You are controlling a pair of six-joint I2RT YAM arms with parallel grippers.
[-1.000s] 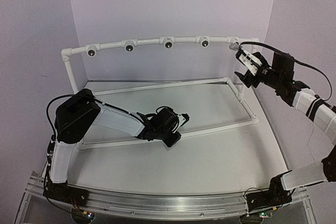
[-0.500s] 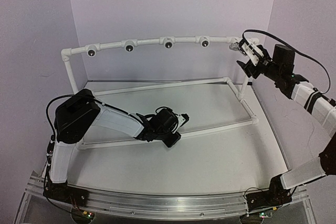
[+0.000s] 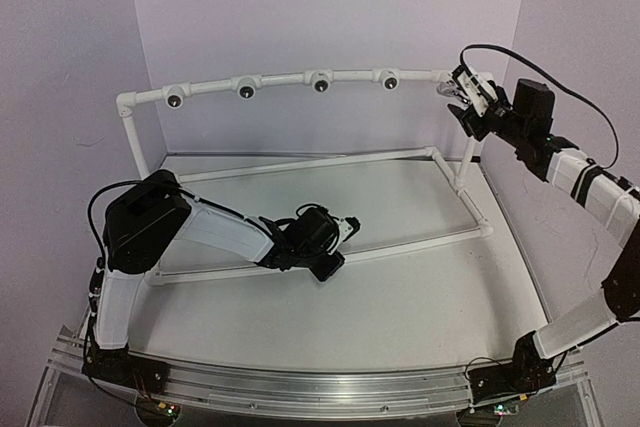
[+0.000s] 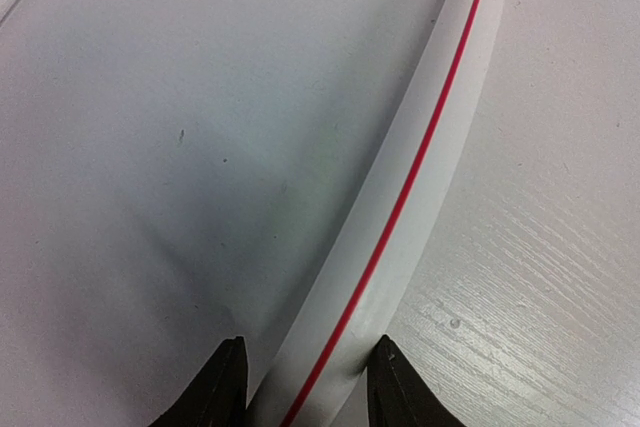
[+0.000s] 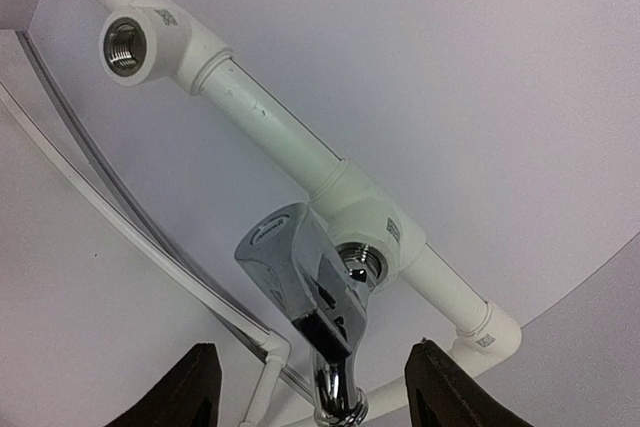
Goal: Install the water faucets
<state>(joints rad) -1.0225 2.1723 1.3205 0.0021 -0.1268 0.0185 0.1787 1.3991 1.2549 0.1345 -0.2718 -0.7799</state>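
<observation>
Jaws spread wide on the right gripper [image 5: 315, 347], one finger low on each side of the faucet [image 5: 305, 277], touching it nowhere in view. Hangs high at the far right corner of the pipe frame [image 3: 135, 142], tight to the right wall [image 3: 590, 37], with the back wall [image 3: 330, 7] just beyond the top rail [image 3: 280, 80].

Faucet shiny, cap end toward the wrist camera, spout running down and out past the lower edge of that view. Threaded end at the mouth of the end fitting [image 5: 375, 237]; how far in, cannot tell. Next fitting [image 5: 130, 45] along the rail well apart, its threaded hole open.

Jaws of the left gripper [image 4: 308, 345] pinched on the bottom pipe [image 4: 420, 167], white with a thin red line along it. Fills the whole gap between the fingertips, meeting both inner edges. Lies low across the middle of the table [image 3: 400, 297], with flat tabletop on either side of the pipe and a wide stretch between it and the arm bases. Far from the right gripper, about a third of the frame's width between them sideways.
</observation>
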